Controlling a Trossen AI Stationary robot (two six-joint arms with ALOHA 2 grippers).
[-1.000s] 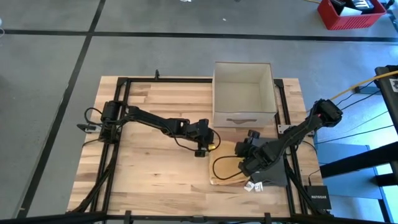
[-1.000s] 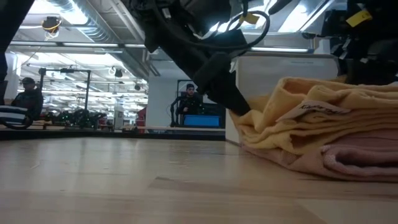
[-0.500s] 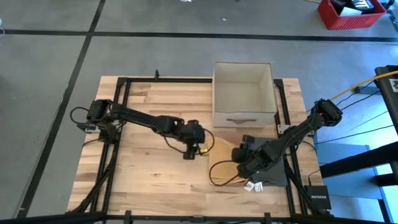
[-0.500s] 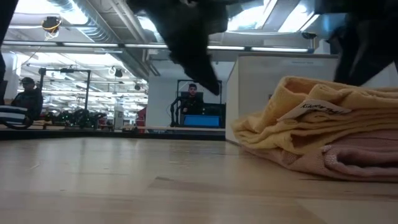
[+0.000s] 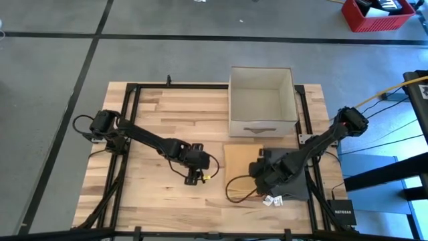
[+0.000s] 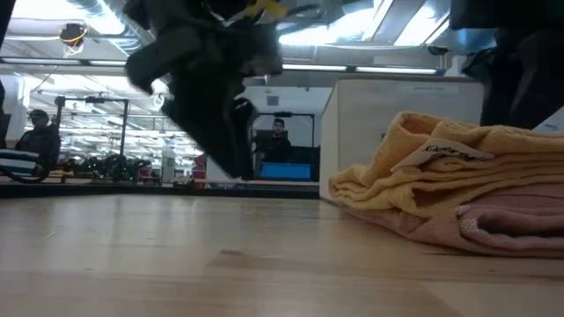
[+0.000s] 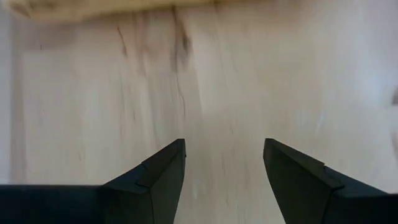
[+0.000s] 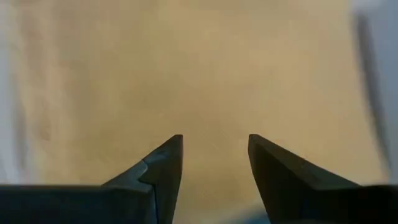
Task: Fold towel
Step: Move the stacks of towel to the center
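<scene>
A yellow towel (image 5: 239, 163) lies folded into a flat rectangle on the table's right half, just in front of the white box. In the low view the yellow towel (image 6: 441, 167) rests on top of a folded pink cloth (image 6: 515, 224). My left gripper (image 5: 195, 177) hangs open over bare wood to the towel's left, clear of it; the left wrist view shows the open left gripper (image 7: 224, 162) with only table between its fingers. My right gripper (image 5: 258, 171) hovers open over the towel's right part; its wrist view shows the right gripper (image 8: 214, 155) above yellow cloth, not touching it.
An open white box (image 5: 262, 100) stands at the far side, right of centre. A dark pad (image 5: 295, 191) and small white tags (image 5: 271, 199) lie by the towel's near right corner. Bare wood (image 5: 154, 194) spreads over the table's left half. People show in the room behind (image 6: 278, 141).
My left gripper has let go of the towel's left edge and drawn away toward the table's left and near edges, tipping more steeply downward. The towel's left edge has settled and the towel now lies flat.
</scene>
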